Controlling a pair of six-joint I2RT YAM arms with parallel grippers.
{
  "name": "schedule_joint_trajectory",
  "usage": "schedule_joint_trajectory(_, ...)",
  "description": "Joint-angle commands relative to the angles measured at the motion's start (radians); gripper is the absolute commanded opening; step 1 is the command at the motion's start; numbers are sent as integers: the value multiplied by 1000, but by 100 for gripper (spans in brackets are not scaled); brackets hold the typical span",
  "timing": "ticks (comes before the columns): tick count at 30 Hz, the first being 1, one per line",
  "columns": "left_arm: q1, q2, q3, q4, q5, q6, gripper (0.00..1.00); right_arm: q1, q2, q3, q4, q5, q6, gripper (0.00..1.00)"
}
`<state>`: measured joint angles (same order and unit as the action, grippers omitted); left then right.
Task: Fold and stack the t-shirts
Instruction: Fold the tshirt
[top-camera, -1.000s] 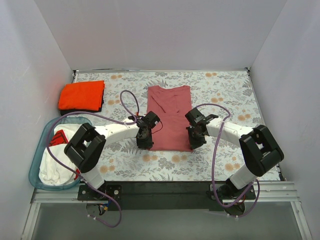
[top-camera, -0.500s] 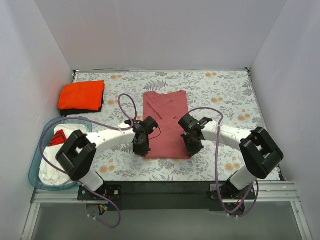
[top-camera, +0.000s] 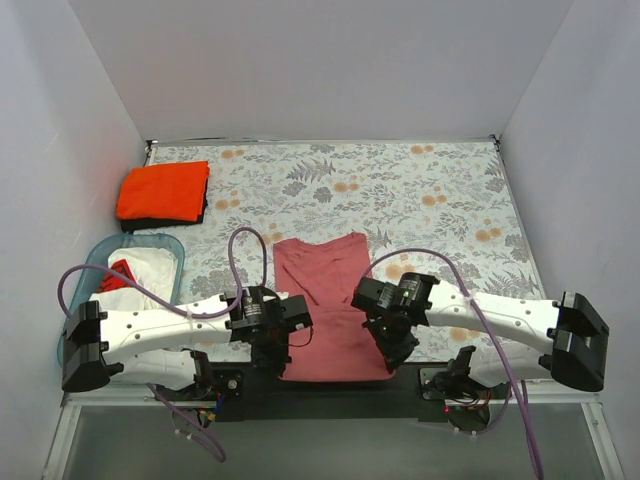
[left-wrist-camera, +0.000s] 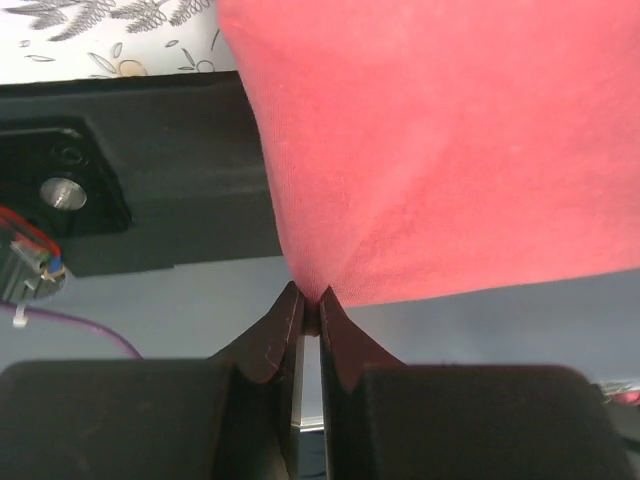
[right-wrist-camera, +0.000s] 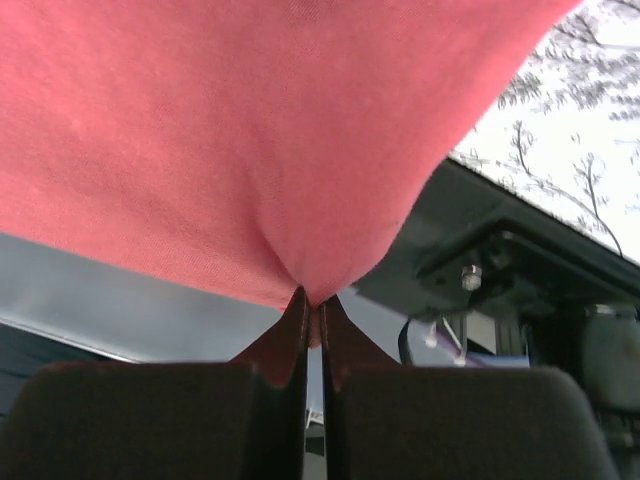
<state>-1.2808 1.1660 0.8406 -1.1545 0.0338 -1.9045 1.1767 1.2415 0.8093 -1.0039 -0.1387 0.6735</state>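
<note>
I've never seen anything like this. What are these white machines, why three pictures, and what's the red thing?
Two robot arms are bolted at the flowered table's near edge. The wide picture is from a camera above; the two close-ups are from cameras on the wrists. Each arm ends in a two-finger gripper: the left gripper and right gripper are each shut on a near corner of the rose-red t-shirt. Far left, a folded orange t-shirt lies on a black t-shirt. The blue bin holds white cloth.
</note>
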Motion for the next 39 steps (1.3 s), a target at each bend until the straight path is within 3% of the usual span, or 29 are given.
schedule_joint_trajectory(1, 3, 17, 148, -144, -70, -68, 0, -8, 5, 196, -166, 52, -1, 1)
schedule_joint_trajectory(3, 67, 27, 228, -165, -118, -10, 0, -41, 47, 287, -212, 97, -44, 1)
schedule_joint_trajectory(9, 319, 9, 275, -119, -133, 174, 0, -186, 145, 499, -265, 134, -184, 1)
schedule_joint_trajectory(18, 492, 81, 360, -50, -153, 364, 0, -325, 298, 732, -271, 159, -341, 1)
schedule_joint_trajectory(27, 701, 170, 384, 90, -52, 525, 0, -465, 415, 830, -268, 146, -451, 1)
schedule_joint_trajectory(33, 796, 317, 419, 163, -29, 594, 0, -577, 512, 869, -214, 59, -512, 1)
schedule_joint_trajectory(39, 883, 444, 448, 272, 5, 625, 0, -696, 616, 870, -102, -123, -557, 1)
